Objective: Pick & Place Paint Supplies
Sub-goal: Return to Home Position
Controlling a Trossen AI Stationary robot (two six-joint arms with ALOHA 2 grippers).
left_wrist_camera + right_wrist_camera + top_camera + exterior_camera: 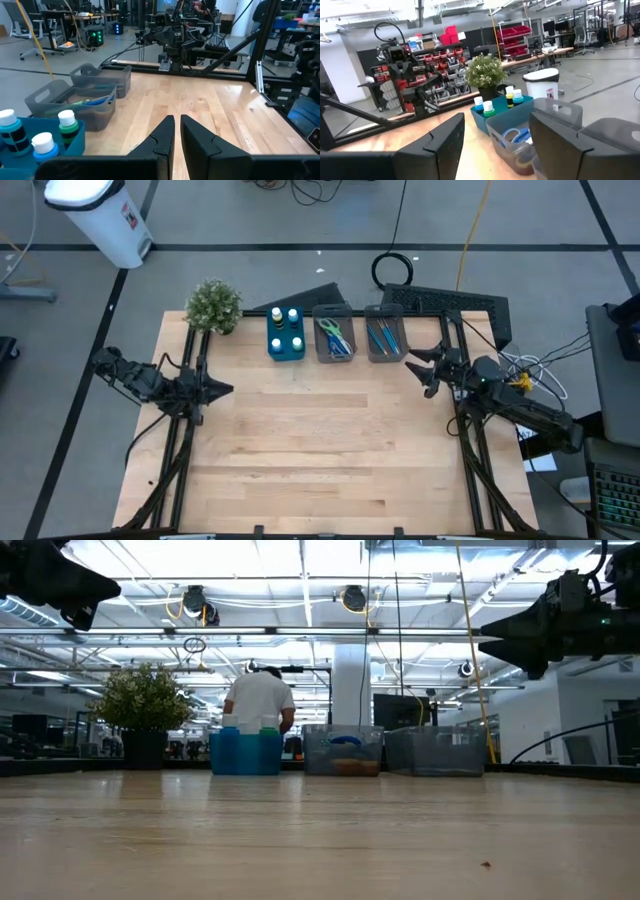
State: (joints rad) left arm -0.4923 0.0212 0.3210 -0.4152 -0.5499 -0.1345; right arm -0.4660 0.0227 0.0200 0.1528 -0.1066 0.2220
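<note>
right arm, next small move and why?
Probably draw the right hand back from the bins toward a rest pose. It is open and holds nothing, and it hangs just beside the grey bin that holds the brushes. The scissors and bottles sit in their bins too. The left hand waits, shut, over the table's left side.

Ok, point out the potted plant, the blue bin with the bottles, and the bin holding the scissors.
potted plant [213, 305], high view, on its leafy top.
blue bin [245, 755], low view, on its front wall.
scissors bin [320, 752], low view, on its clear front wall.
</note>
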